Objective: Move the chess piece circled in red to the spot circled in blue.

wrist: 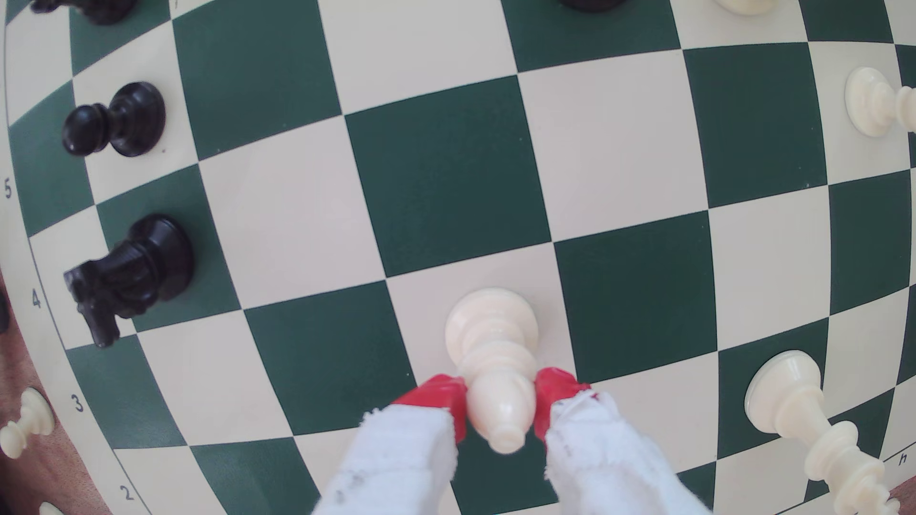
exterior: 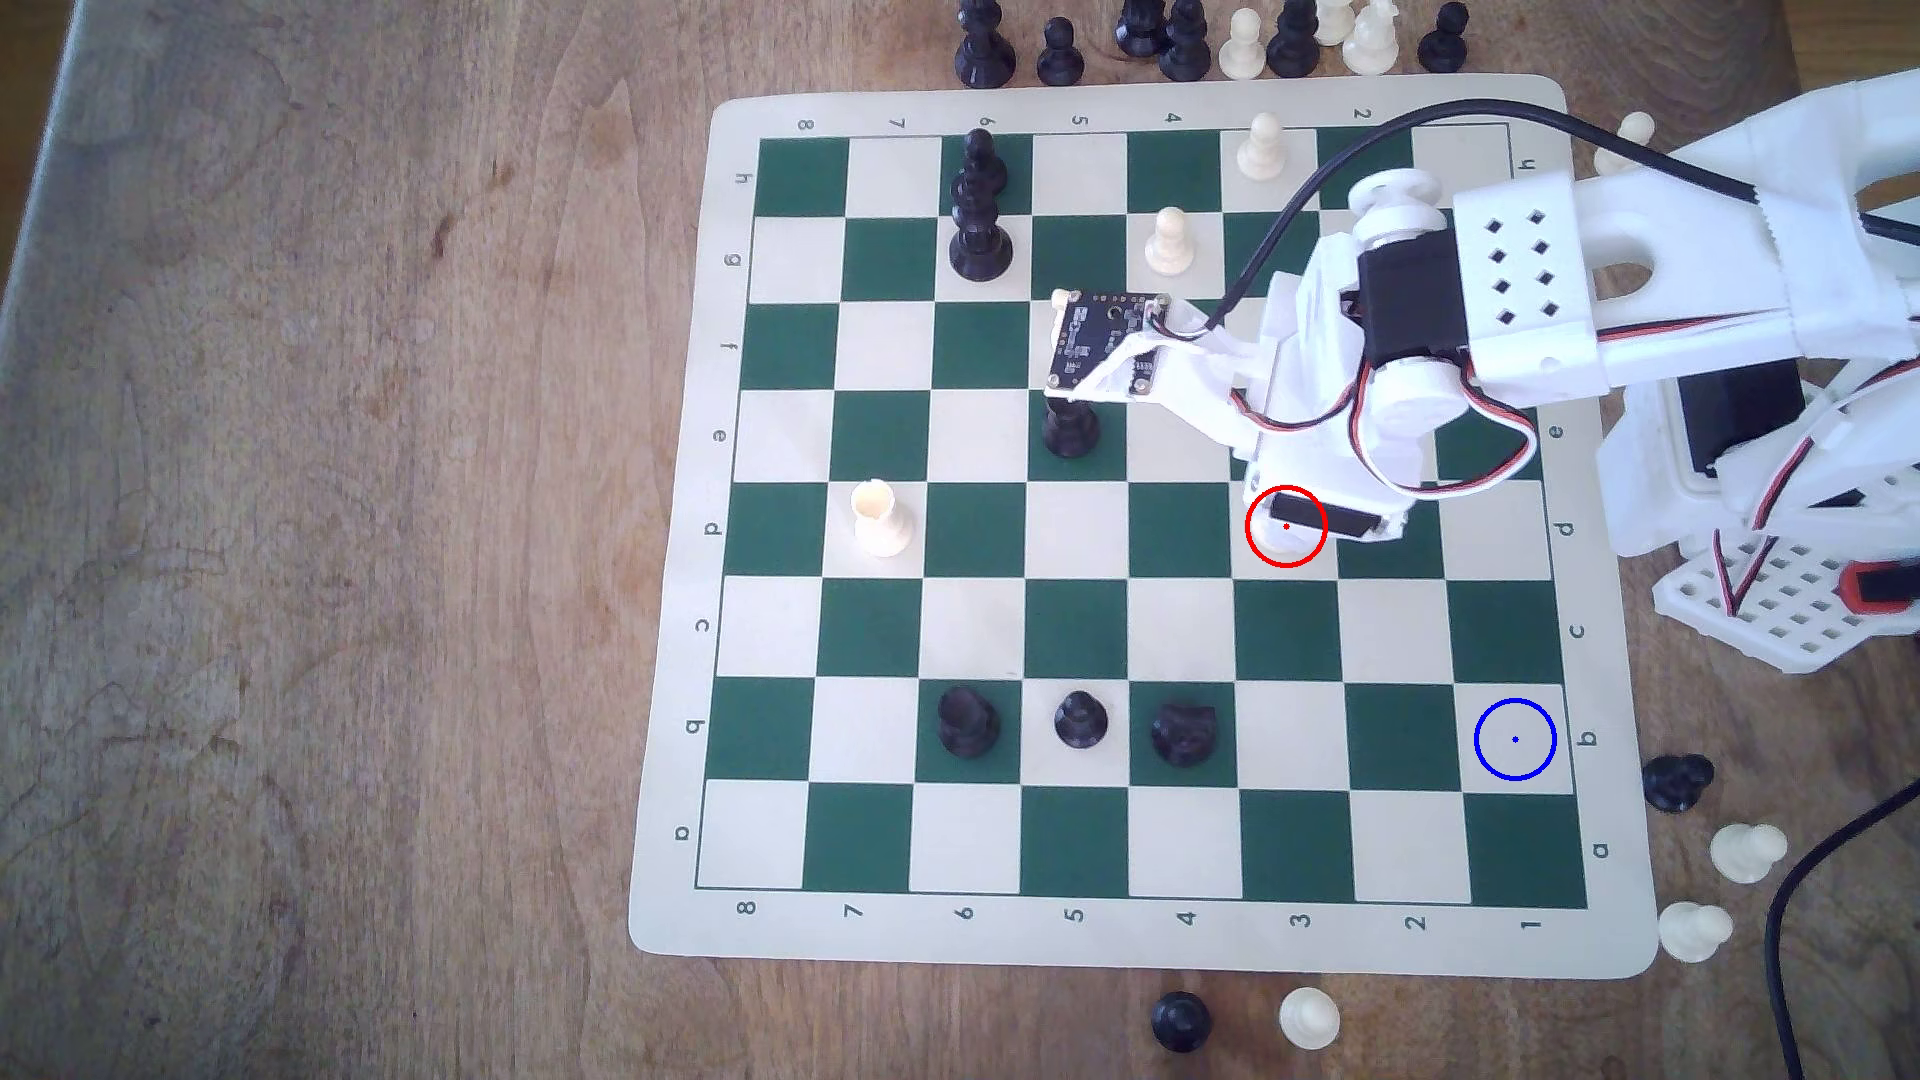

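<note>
Slippage is your main worry from here. The gripper (wrist: 500, 401) has its red-tipped fingers (wrist: 441, 396) pressed against both sides of the cream bishop (wrist: 490, 327), high up on the tapered head rather than at the collar or stem. The base appears to sit flat on its pale square, the one ringed in red in the exterior view, so the lift has not begun. Because the head narrows toward its knob, I'd judge that the piece could squirt downward out of the grip as you raise it. It could also swing like a pendulum and land tilted.

The blue-ringed square (exterior: 1515, 739) lies well apart, by the board's corner toward the exterior view's lower right. The squares between look free of pieces, so collisions on the way are unlikely if you lift clear first. The black knight (exterior: 1184, 732) stands off to the other side, out of the path. A dark piece (exterior: 1678, 781) lies on the desk (exterior: 312, 519) just beyond the chessboard (exterior: 675, 623) edge near the target. Overshoot there and you could knock it.

In the exterior view the arm covers the bishop almost wholly, and only a pale sliver shows inside the red ring. You cannot judge height off the board from there. The wrist view cuts off the upper fingers, and how hard they press is not readable.
</note>
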